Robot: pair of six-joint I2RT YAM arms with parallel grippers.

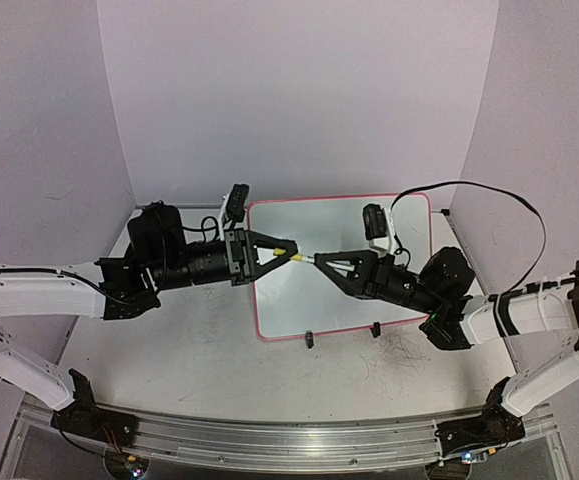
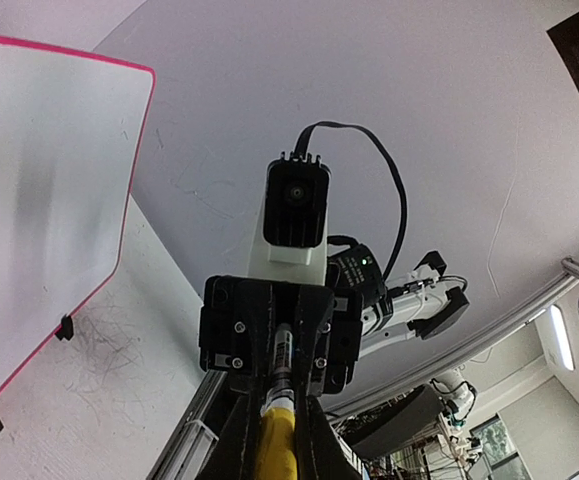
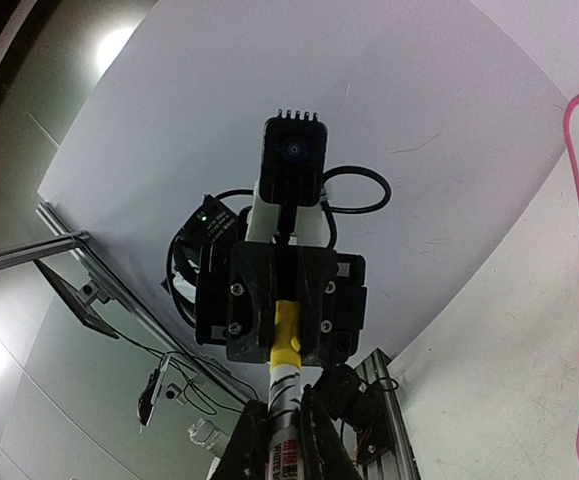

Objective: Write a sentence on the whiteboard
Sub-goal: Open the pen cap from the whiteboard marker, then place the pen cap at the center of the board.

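The whiteboard [image 1: 344, 265] is propped at a slant on the table, white with a pink border; it also shows in the left wrist view [image 2: 39, 170]. I see no sentence on it. My two grippers meet tip to tip above its left part. The left gripper [image 1: 289, 252] is shut on the yellow cap [image 2: 279, 445] of a marker. The right gripper [image 1: 321, 262] is shut on the marker's white printed barrel [image 3: 287, 445]. In the right wrist view the cap [image 3: 286, 335] sits between the left gripper's fingers. Cap and barrel look joined.
Two black clip feet [image 1: 309, 340] [image 1: 375, 328] stand on the board's near edge. A black cable [image 1: 489, 195] loops above the right arm. A metal rail [image 1: 289, 440] runs along the table's front. Pale walls close in the sides and back.
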